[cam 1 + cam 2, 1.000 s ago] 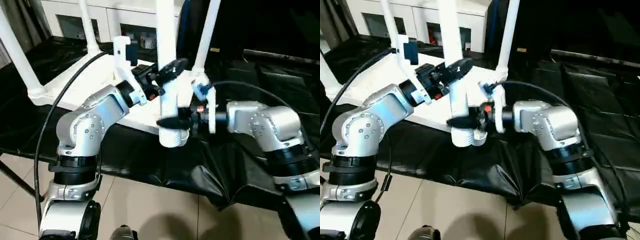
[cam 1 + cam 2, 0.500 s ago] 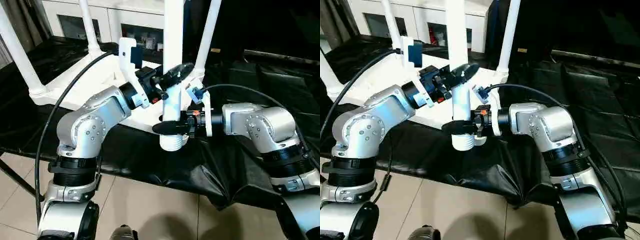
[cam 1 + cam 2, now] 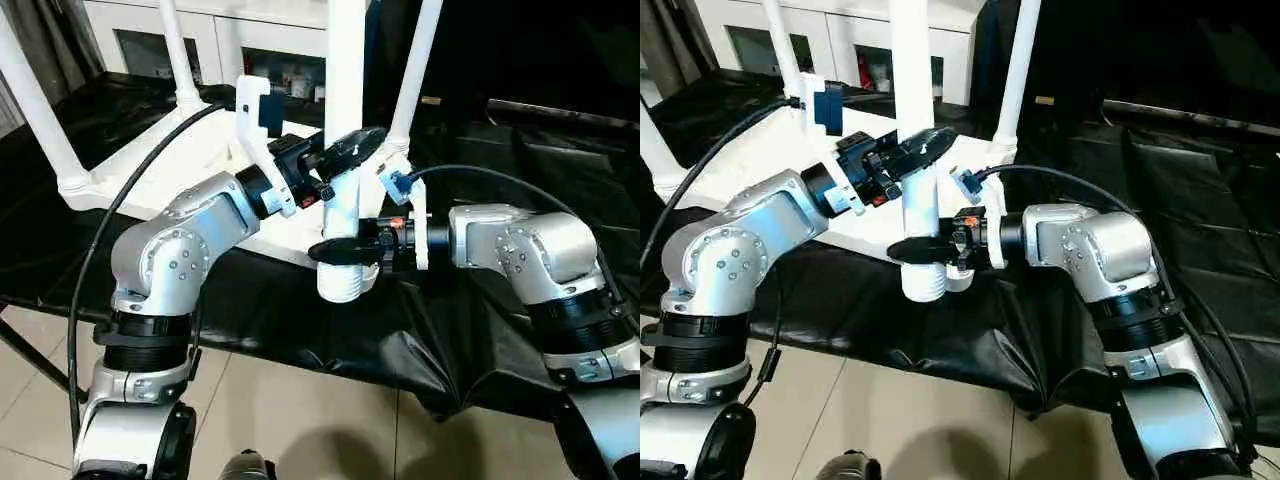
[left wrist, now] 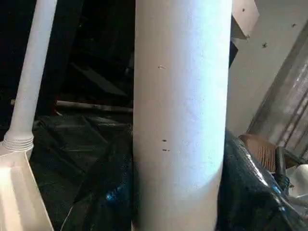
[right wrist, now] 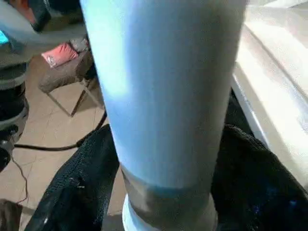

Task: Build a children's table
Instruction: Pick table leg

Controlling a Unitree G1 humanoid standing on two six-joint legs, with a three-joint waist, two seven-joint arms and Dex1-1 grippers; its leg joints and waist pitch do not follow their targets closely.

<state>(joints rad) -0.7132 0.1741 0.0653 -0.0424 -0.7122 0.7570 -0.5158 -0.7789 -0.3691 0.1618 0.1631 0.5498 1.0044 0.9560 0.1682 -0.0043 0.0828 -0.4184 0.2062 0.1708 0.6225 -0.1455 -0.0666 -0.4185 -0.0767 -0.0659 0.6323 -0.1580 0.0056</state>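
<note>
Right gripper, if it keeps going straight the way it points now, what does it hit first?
The right gripper is already clamped on the loose white plastic tube leg, so that leg is first. Past it, probably the left arm's silver forearm, though depth is unclear.

The small plastic children's table [image 3: 180,165] is plain white all over, its round tube legs [image 3: 345,100] the same white. Glossy black sheeting [image 3: 480,330] covers the counter under it. The robot's forearms [image 3: 190,235] are brushed silver with black fingers [image 3: 350,250]. The floor [image 3: 300,430] is pale beige tile, and the cabinet [image 3: 250,40] behind is white.
</note>
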